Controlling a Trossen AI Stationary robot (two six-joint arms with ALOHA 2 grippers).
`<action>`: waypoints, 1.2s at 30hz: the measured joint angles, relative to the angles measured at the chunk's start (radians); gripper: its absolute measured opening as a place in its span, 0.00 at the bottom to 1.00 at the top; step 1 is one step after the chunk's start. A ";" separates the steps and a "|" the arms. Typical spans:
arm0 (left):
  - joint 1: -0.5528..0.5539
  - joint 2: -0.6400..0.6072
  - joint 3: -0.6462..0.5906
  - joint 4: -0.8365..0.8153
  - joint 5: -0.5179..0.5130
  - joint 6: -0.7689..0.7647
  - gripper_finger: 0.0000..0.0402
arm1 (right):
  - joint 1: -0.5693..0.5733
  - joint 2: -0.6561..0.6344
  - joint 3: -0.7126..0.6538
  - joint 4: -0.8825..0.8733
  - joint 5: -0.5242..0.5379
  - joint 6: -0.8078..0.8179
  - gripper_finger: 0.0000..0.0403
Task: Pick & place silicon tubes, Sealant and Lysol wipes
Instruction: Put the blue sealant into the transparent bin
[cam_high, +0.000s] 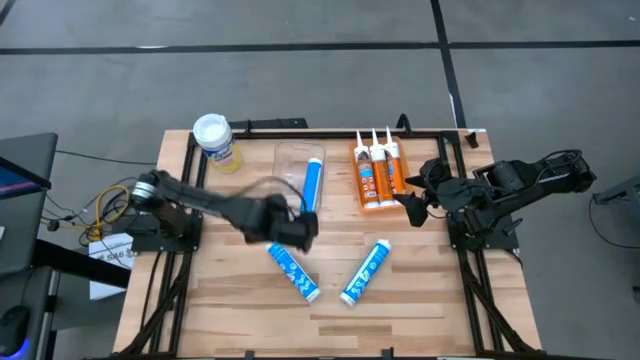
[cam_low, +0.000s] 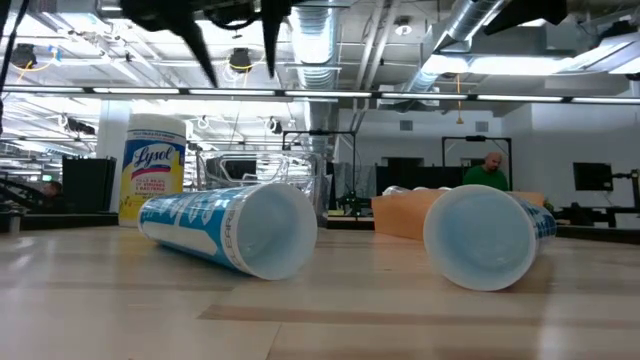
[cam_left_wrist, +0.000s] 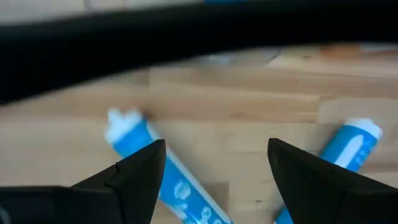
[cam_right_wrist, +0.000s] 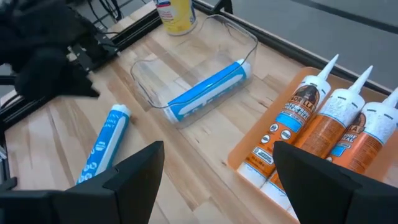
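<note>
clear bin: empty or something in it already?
Not empty. One blue tube lies inside the clear bin; the high view shows the same. Two more blue tubes lie outside it on the table.

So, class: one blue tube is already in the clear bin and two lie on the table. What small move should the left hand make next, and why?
Probably lower the open left hand onto the nearer blue tube, since it is still well above it.
</note>
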 joint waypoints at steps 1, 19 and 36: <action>-0.021 0.020 0.000 0.003 0.000 -0.059 0.68 | 0.000 0.000 0.000 -0.001 -0.001 0.000 0.73; -0.156 0.236 0.001 0.064 0.203 -0.543 0.69 | 0.029 0.000 0.000 -0.033 -0.032 -0.029 0.73; -0.131 0.368 0.000 0.119 0.269 -0.629 0.68 | 0.058 0.000 0.000 -0.055 -0.025 -0.045 0.73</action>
